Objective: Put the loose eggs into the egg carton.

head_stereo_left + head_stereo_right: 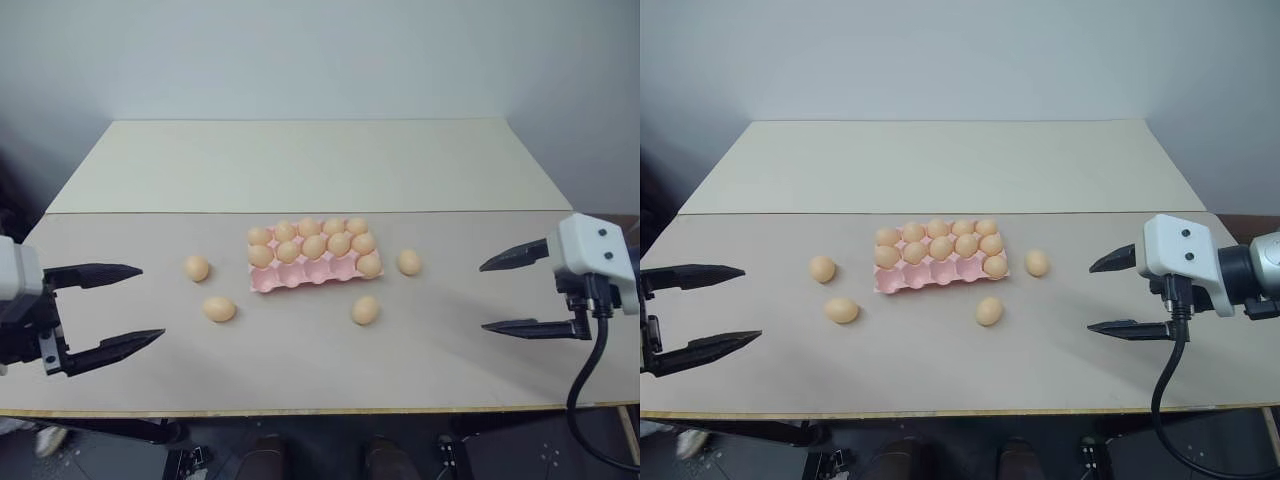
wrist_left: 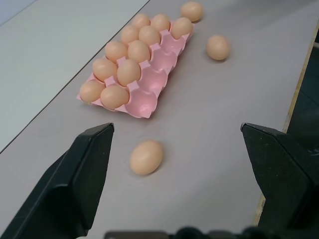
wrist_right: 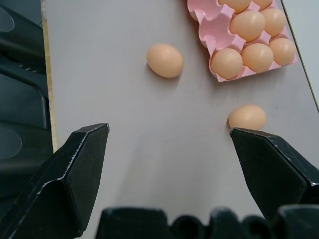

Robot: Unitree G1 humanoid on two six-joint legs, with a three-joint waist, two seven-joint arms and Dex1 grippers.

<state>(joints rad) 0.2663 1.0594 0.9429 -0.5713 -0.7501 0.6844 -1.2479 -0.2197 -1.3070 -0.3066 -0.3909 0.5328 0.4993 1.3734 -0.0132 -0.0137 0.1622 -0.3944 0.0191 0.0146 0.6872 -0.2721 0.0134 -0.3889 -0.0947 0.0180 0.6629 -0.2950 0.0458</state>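
Note:
The pale pink egg carton [image 1: 298, 277] lies mid-table, its two back rows filled with eggs and its front row holding one egg at the right end. Several loose eggs lie around it: two to its left [image 1: 196, 268] [image 1: 219, 309], one in front [image 1: 365, 310], one to its right [image 1: 408, 262]. My left gripper [image 1: 151, 303] hovers open at the left, well short of the nearest egg [image 2: 146, 157]. At the right, my right gripper [image 1: 483, 297] is open too, with two eggs [image 3: 165, 59] [image 3: 247, 117] ahead of it. Neither gripper holds anything.
The beige table has a second panel behind a seam [image 1: 320, 212], with a pale wall beyond. Its front edge [image 1: 320, 410] runs just below both grippers. A black cable [image 1: 590, 380] hangs from the right wrist.

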